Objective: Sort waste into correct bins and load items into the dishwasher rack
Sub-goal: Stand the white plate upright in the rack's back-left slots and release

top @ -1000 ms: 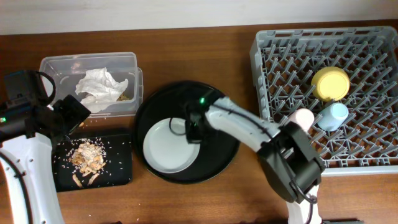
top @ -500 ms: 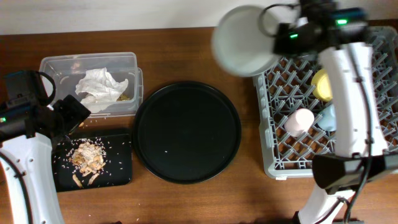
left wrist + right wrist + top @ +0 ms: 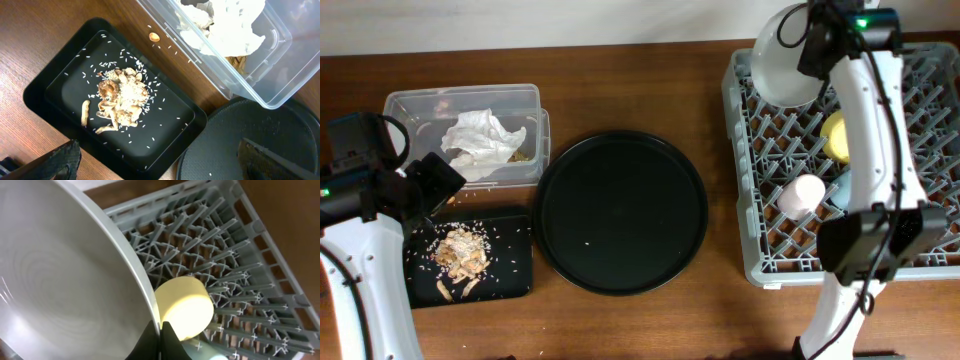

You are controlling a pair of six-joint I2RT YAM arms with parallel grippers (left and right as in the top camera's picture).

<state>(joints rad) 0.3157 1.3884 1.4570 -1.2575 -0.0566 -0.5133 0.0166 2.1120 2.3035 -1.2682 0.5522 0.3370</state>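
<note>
**Plate at the rack's back-left corner**

Plate [image 3: 778, 68] tilted over rack [image 3: 733, 110] corner, by counter's back edge. Right gripper [image 3: 807, 48] clamped on its rim. Wrist cam only: yellow bowl [image 3: 184, 305] just beside plate edge, open peg rows past it. Overhead only: pink cup [image 3: 802, 193] mid-rack, round tray [image 3: 620, 210] mid-counter. Left gripper [image 3: 159, 150] jaws apart over black tray [image 3: 36, 95] w/ scraps [image 3: 120, 97], front-left. Napkin [image 3: 225, 25] in clear box [image 3: 265, 92].

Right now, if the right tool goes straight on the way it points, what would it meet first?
Most likely the yellow bowl in the dishwasher rack: in the wrist view it lies just ahead of the right tool, which is shut on the pale grey plate. Depth is unclear.
</note>
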